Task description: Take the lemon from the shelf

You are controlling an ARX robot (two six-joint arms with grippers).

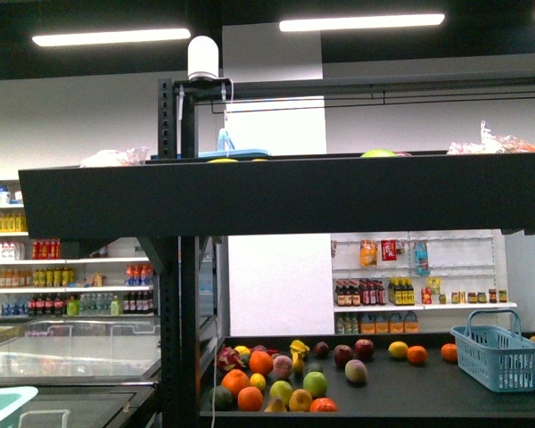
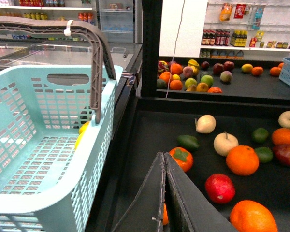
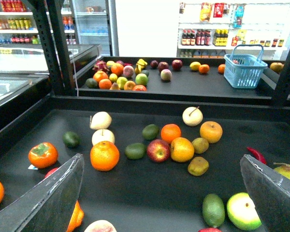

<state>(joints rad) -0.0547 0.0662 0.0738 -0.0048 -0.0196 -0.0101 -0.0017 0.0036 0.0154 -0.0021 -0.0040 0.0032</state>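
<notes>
The black shelf (image 1: 250, 201) fills the front view; neither arm shows there. A yellow oval fruit that looks like the lemon (image 1: 398, 349) lies on a far lower tray, between a dark red fruit and an orange. It also shows in the right wrist view (image 3: 195, 66) and the left wrist view (image 2: 247, 68). My left gripper (image 2: 164, 155) is shut and empty above a near tray (image 2: 150, 130) of fruit. My right gripper (image 3: 160, 160) is open and empty above the same tray (image 3: 150, 198), over apples, oranges and green fruits. The lemon is far from both.
A pale blue basket (image 2: 38, 145) with a grey handle sits right beside the left gripper, with something yellow behind its wall. A darker blue basket (image 1: 495, 357) stands on the far tray. Black posts (image 3: 53, 43) and tray rims border the near tray. White shelves of bottles line the walls.
</notes>
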